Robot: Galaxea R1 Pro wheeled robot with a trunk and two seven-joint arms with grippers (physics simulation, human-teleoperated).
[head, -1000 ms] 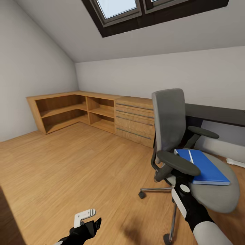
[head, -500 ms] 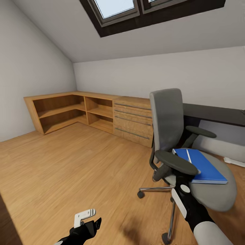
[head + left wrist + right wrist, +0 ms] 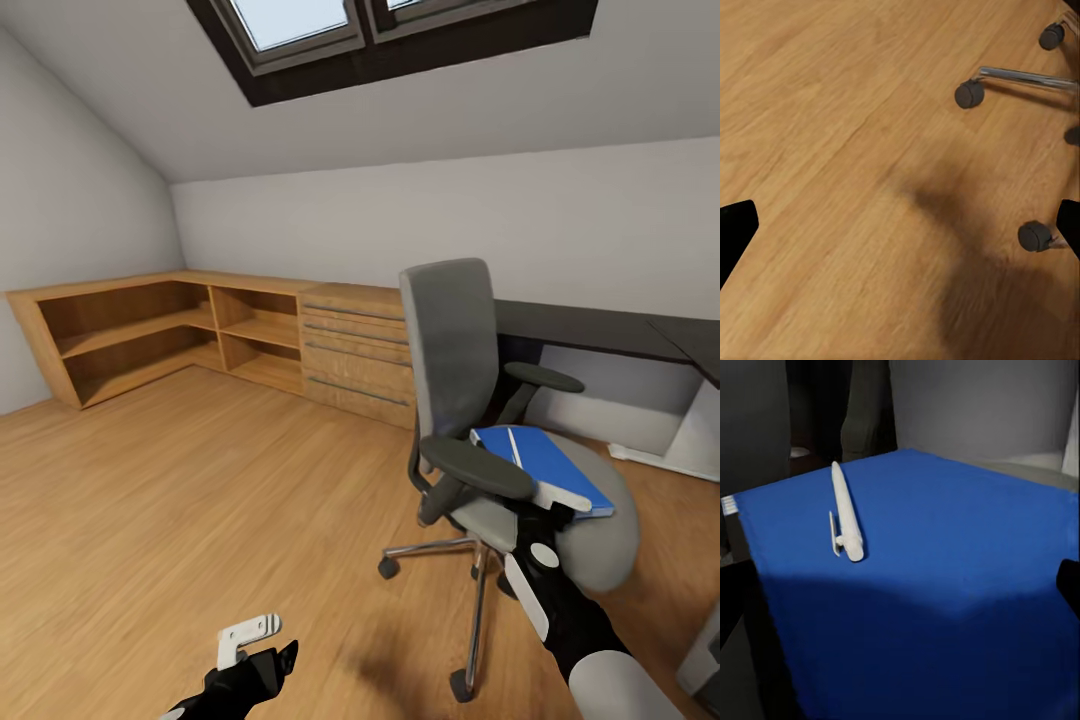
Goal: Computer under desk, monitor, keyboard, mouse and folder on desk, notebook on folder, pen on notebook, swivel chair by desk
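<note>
A: Right tool (image 3: 900, 598) spread wide, nothing held, poised just short of the folder (image 3: 945, 585)?

B: Looks so. Left tool (image 3: 900, 232) likewise wide and empty, hanging low over the wood floor (image 3: 832, 150) near the castors (image 3: 970, 94).

A: And the folder's place?

B: Flat on the swivel chair (image 3: 450, 340), between the armrests (image 3: 478, 466), wholly short of the seat's front. Pen (image 3: 844, 514) lying loose on top. Dark surface (image 3: 600, 328) just behind the chair.

A: Best way in, then?

B: Probably by the near edge. Slide one finger beneath and one above, well onto the cover, then close firmly. Better not to pinch at the very edge: likely to sag or slip.

A: Worry about the pen?

B: Yes. Round and unsecured, so apt to roll at any tilt. Either pick off first and set aside, or lift slowly and keep the blue cover dead level.

A: Anything else?

B: Mind the near armrest, close above the wrist. Avoid shoving sideways; on castors, likely to roll away under a push.
</note>
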